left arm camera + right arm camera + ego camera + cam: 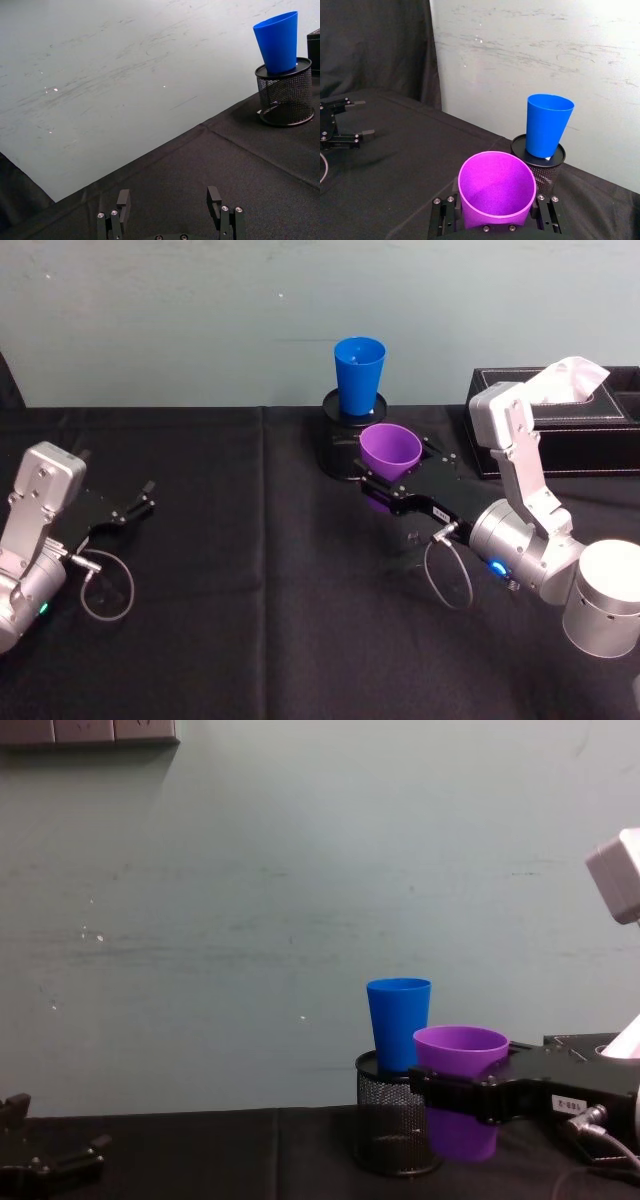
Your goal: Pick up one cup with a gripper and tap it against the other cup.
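Purple cup [460, 1052] in right gripper [450, 1092] (raised, chest view)

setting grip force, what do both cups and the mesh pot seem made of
Purple cup, in the right gripper: likely plastic, smooth wall, thin rim. Blue cup: same smooth plastic look. Pot: black wire mesh, probably metal. Left gripper idle at far left.

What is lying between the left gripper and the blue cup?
Nothing but bare black tablecloth, as the head view shows, from the open left gripper to the mesh pot under the blue cup.
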Controlling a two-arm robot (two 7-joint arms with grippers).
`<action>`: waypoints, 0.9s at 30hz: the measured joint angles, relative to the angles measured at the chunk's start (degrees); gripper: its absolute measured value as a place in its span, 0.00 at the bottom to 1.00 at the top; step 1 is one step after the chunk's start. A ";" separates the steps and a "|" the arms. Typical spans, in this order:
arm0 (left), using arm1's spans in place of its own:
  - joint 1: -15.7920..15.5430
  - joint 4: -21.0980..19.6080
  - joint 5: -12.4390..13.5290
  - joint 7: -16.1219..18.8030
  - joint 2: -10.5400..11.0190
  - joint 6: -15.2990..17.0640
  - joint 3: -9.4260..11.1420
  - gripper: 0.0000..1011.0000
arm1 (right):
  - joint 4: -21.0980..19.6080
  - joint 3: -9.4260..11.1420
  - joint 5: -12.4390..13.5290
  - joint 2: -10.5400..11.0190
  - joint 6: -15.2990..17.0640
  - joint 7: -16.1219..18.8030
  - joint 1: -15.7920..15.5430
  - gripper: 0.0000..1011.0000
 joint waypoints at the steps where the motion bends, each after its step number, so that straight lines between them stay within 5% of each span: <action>1: 0.01 0.00 0.00 0.00 0.00 0.00 0.00 0.99 | 0.00 -0.01 0.00 0.00 -0.01 -0.01 0.00 0.73; 27: 0.00 0.00 0.00 0.00 0.00 0.00 0.00 0.99 | 0.00 -0.03 -0.02 0.01 -0.01 -0.04 0.00 0.73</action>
